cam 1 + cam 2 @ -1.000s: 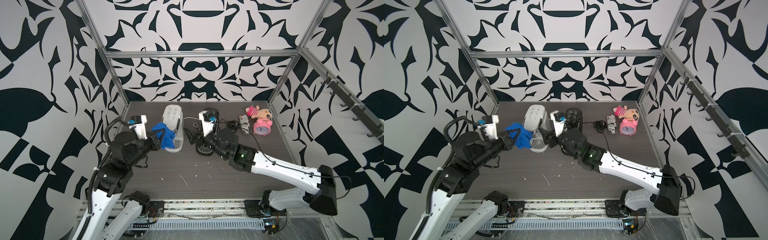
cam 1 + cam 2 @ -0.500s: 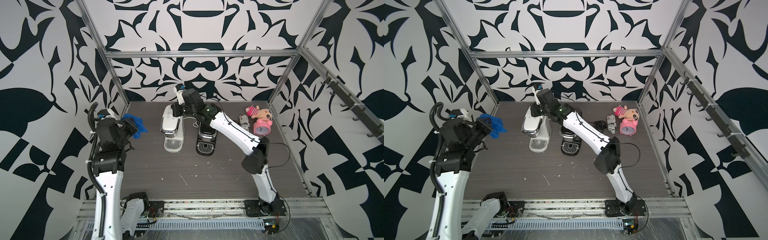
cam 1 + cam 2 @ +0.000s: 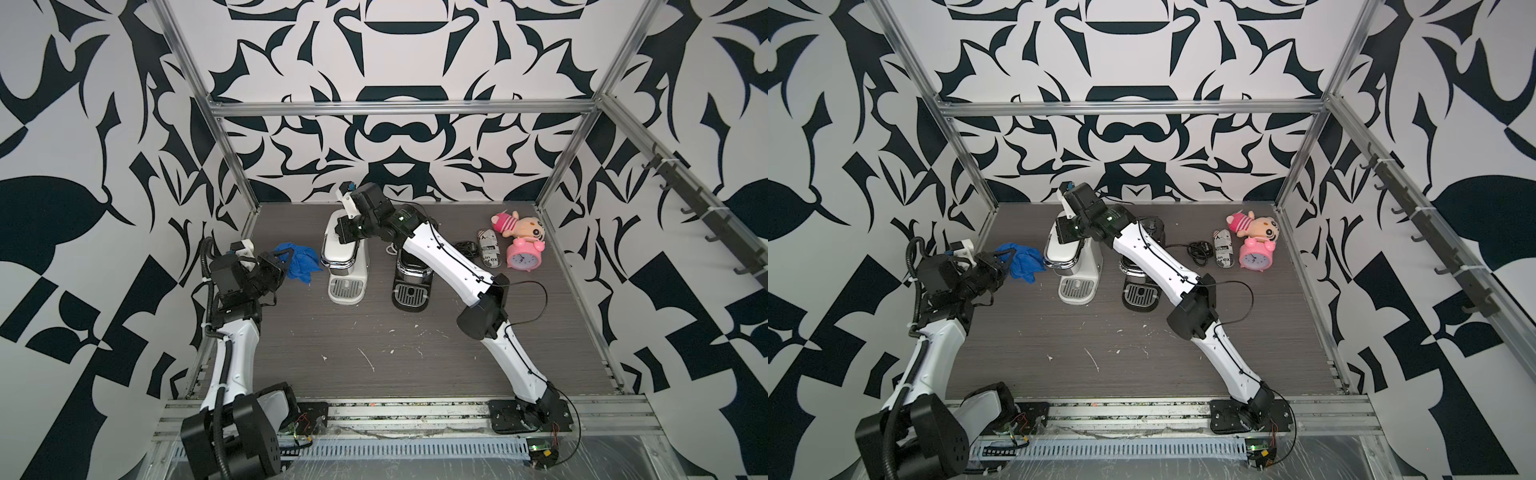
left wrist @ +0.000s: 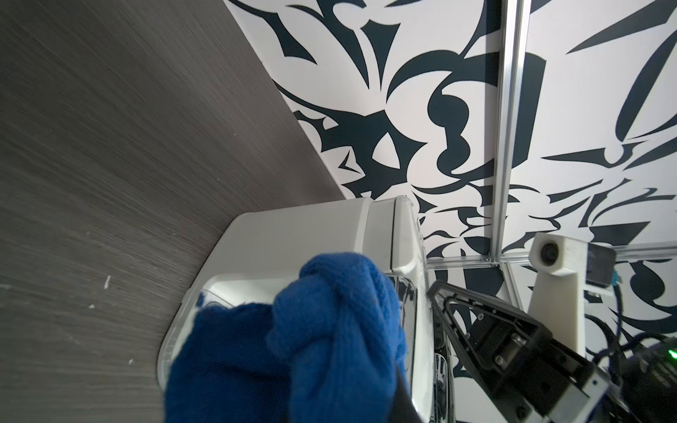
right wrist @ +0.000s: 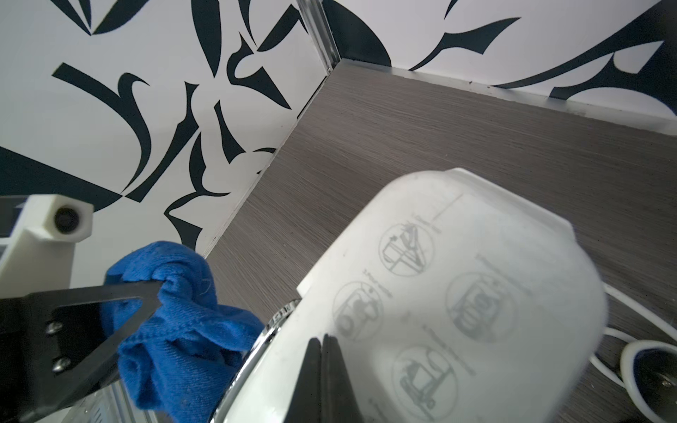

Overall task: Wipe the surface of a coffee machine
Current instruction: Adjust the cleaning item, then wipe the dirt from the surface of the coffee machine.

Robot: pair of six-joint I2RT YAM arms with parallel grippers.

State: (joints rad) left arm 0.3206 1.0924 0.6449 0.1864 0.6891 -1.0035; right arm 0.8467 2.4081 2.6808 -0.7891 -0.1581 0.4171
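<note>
Right gripper (image 5: pixel 324 344) has closed atop white coffee machine (image 3: pixel 347 266); left gripper (image 3: pixel 280 262), clamping blue cloth (image 3: pixel 301 264), now alongside: wiping ready.

a: what sort of place was it?
b: a robot lab cell, not a home. black-and-white patterned panels (image 3: pixel 399 50) walled it in on an aluminium frame (image 3: pixel 399 109).
a: what else?
b: a left arm (image 3: pixel 232 353) and right arm (image 3: pixel 449 264) were bolted to a metal rail (image 3: pixel 415 411) by a grey tabletop (image 3: pixel 415 353), where a white coffee machine (image 3: pixel 347 257), black coffee machine (image 3: pixel 411 286), pink alarm clock (image 3: pixel 524 258) and plush toy (image 3: pixel 519 222) sat.
</note>
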